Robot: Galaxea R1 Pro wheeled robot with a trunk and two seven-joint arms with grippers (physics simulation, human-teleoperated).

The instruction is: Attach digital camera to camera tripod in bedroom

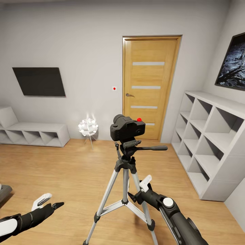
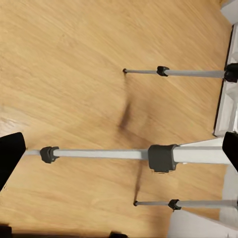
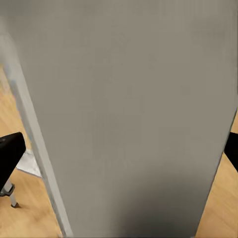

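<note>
Black digital camera, one, seated atop one camera tripod on the wood floor. Left hand: fingers apart, holding nothing. Right hand: beside a tripod leg, opening indeterminable.

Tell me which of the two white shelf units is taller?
The shelf unit right of the door; it has several rows of cubbies, while the low one below the TV has one.
</note>
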